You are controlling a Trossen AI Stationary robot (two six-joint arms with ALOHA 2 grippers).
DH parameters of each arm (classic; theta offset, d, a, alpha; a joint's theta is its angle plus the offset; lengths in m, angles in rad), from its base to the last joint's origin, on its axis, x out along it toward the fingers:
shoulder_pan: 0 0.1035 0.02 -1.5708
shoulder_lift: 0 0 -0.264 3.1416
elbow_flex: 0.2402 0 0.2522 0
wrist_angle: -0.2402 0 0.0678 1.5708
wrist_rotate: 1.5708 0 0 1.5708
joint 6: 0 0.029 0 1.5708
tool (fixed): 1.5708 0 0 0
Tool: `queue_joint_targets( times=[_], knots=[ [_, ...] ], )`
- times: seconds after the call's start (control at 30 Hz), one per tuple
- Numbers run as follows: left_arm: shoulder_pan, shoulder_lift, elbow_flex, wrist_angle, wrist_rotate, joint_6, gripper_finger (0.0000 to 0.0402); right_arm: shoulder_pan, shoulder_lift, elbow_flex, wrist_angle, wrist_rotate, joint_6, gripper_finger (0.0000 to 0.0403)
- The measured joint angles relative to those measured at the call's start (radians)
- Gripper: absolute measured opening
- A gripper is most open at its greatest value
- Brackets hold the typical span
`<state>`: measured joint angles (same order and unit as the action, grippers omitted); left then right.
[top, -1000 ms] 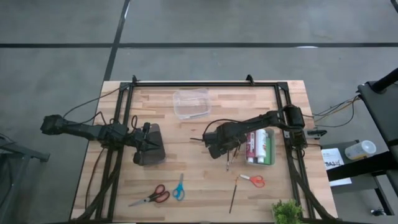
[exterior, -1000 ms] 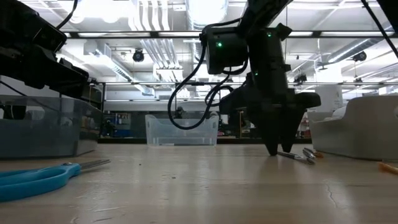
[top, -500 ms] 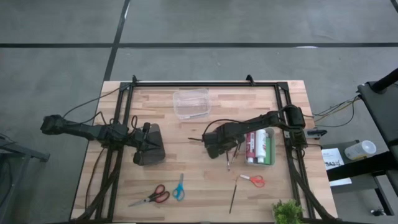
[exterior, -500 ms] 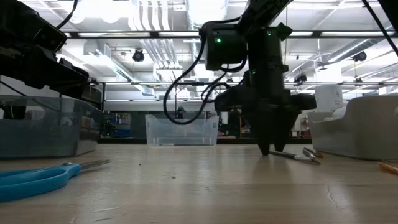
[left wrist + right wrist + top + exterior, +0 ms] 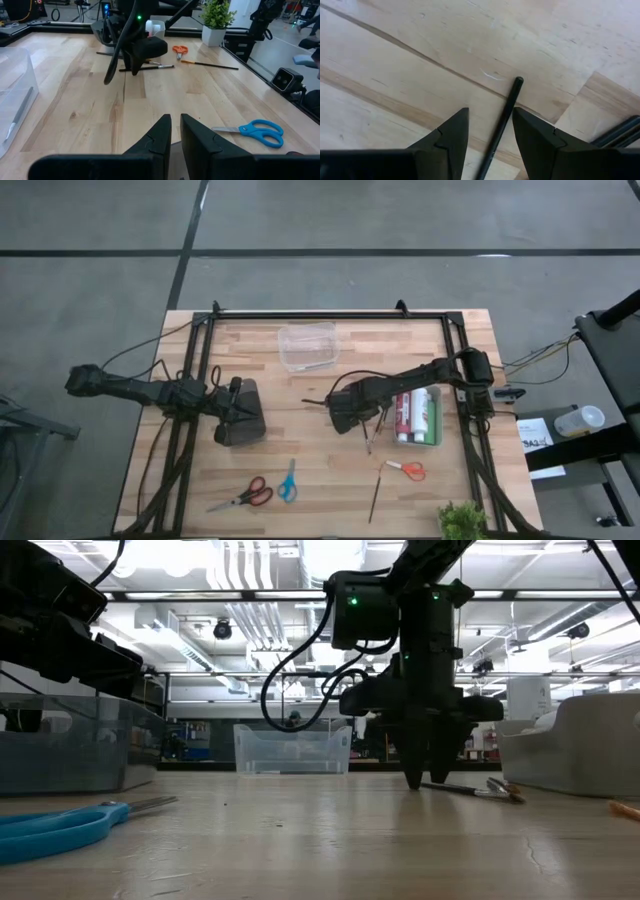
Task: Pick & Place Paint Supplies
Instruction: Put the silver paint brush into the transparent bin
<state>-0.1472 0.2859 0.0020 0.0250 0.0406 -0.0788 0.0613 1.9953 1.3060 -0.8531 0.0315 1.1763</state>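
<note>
My right gripper (image 5: 349,411) stands open at the table's middle, fingers pointing down, tips low at the table top (image 5: 426,780). In the right wrist view its two fingers straddle the end of a thin dark brush handle (image 5: 506,112) lying flat on the wood, apart from it. Another brush lies nearer the near edge. The red, white and green paint bottles (image 5: 416,416) lie side by side to the gripper's right. My left gripper (image 5: 174,131) rests shut at the table's left (image 5: 240,412).
A clear plastic container (image 5: 307,345) sits toward the far edge. Red scissors (image 5: 246,494) and blue scissors (image 5: 288,480) lie near the near edge, small orange scissors (image 5: 408,470) to the right of them. A potted plant (image 5: 461,521) stands at the near right corner.
My right gripper has shifted a little toward the table's left, staying low with its tips at the table top. The brushes and bottles lie where they were.
</note>
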Motion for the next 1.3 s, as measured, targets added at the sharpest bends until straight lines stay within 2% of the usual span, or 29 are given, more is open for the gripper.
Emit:
queue_joint_targets(
  times=[0.43, 0.8, 1.3],
  knots=[
    [0.0, 0.0, 0.0, 0.0, 0.0, 0.0, 0.0051, 0.006, 0.001, -0.002, 0.0, 0.02, -0.009, 0.0141],
    [0.0, 0.0, 0.0, 0.0, 0.0, 0.0, 0.0051, 0.007, 0.001, -0.003, 0.004, 0.024, -0.061, 0.0016],
    [0.0, 0.0, 0.0, 0.0, 0.0, 0.0, 0.0051, 0.007, 0.003, 0.008, 0.011, 0.029, -0.087, 0.0013]
  ],
)
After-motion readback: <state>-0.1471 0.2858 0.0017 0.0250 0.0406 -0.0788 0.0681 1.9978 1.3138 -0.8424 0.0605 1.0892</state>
